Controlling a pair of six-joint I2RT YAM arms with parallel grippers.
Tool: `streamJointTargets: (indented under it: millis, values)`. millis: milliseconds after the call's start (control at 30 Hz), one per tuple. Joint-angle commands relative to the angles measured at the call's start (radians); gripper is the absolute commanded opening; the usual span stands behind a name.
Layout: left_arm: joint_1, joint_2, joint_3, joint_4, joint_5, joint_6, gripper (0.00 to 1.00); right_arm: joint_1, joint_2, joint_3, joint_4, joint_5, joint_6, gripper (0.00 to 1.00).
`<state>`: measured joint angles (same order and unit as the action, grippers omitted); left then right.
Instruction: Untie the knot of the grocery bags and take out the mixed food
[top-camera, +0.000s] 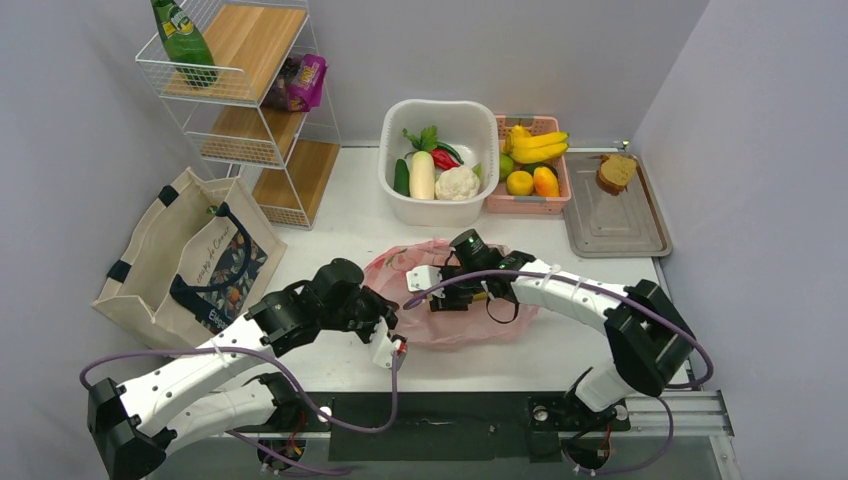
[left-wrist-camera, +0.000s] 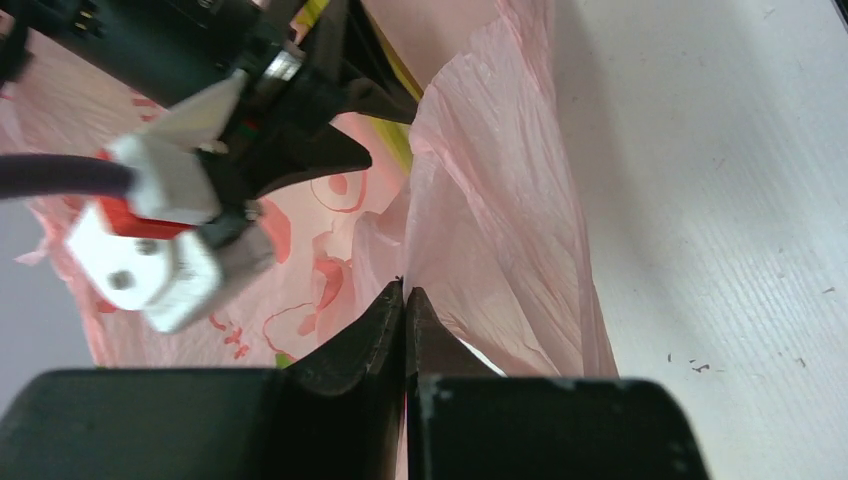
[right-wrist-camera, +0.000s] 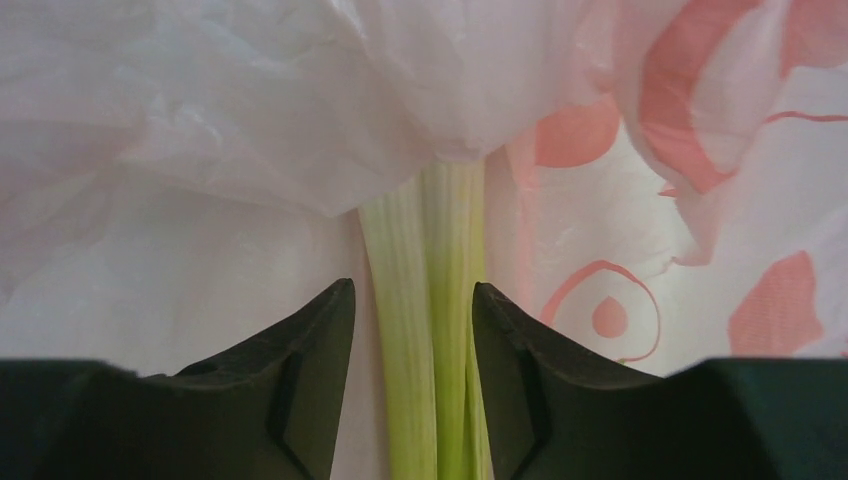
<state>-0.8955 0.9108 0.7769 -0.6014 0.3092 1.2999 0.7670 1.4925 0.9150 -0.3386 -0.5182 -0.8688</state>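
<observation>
Crinkly, translucent pink bag (top-camera: 440, 325) sits at six o'clock of the white tub (top-camera: 440, 103), contents mostly veiled. My left end effector (left-wrist-camera: 405, 290) is clamped tight at a film fold; pinched or not, I can't tell. Right end effector (right-wrist-camera: 412, 288) is half-open, straddling the ribbed pale-green stalk (right-wrist-camera: 425, 230). The bag's red print is unreadable.

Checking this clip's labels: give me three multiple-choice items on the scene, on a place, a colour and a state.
1. Where is the green bottle? A) on the floor B) on the wire rack's top shelf C) in a drawer
2. What colour is the basket holding the bananas? A) pink B) blue C) black
3. How is the right gripper? A) shut on nothing B) open astride a pale-green stalk C) out of view
Answers: 1 B, it stands up there; 2 A, its rim is pink; 3 B, gaps show beside the stalk.
</observation>
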Motion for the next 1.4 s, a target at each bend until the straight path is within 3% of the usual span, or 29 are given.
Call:
streamJointTargets:
  millis: [0, 167, 333, 367, 433, 533, 600, 933, 1100, 1367]
  values:
    - [-0.006, -0.012, -0.005, 0.006, -0.010, 0.041, 0.00, 0.014, 0.059, 0.050, 0.061, 0.050, -0.007, 0.46]
    - [-0.006, -0.018, -0.022, 0.007, -0.023, 0.010, 0.00, 0.016, 0.139, 0.078, 0.048, 0.084, -0.014, 0.60]
    - [-0.005, -0.060, -0.015, -0.061, -0.046, -0.026, 0.00, 0.008, 0.199, 0.109, 0.011, 0.128, -0.026, 0.60]
    - [-0.004, -0.075, -0.015, -0.092, -0.056, -0.027, 0.00, 0.004, 0.212, 0.112, -0.002, 0.130, -0.031, 0.57]
    - [-0.004, -0.099, -0.006, -0.145, -0.076, -0.029, 0.00, -0.013, 0.220, 0.114, -0.030, 0.126, -0.044, 0.42]
    - [-0.001, -0.118, 0.015, -0.215, -0.103, -0.041, 0.00, -0.051, 0.188, 0.107, -0.044, 0.091, -0.051, 0.13]
    - [0.001, -0.122, 0.022, -0.250, -0.115, -0.053, 0.00, -0.060, 0.140, 0.115, -0.049, 0.059, -0.032, 0.01]
    - [0.021, -0.062, 0.054, -0.313, -0.154, -0.139, 0.00, -0.143, -0.075, 0.161, -0.140, -0.065, -0.005, 0.00]
    - [0.051, -0.079, 0.035, -0.361, -0.173, -0.139, 0.00, -0.223, -0.115, 0.175, -0.307, -0.144, -0.190, 0.00]
    - [0.072, 0.003, 0.072, -0.164, -0.208, -0.251, 0.00, -0.062, -0.119, 0.251, -0.494, -0.194, -0.381, 0.00]
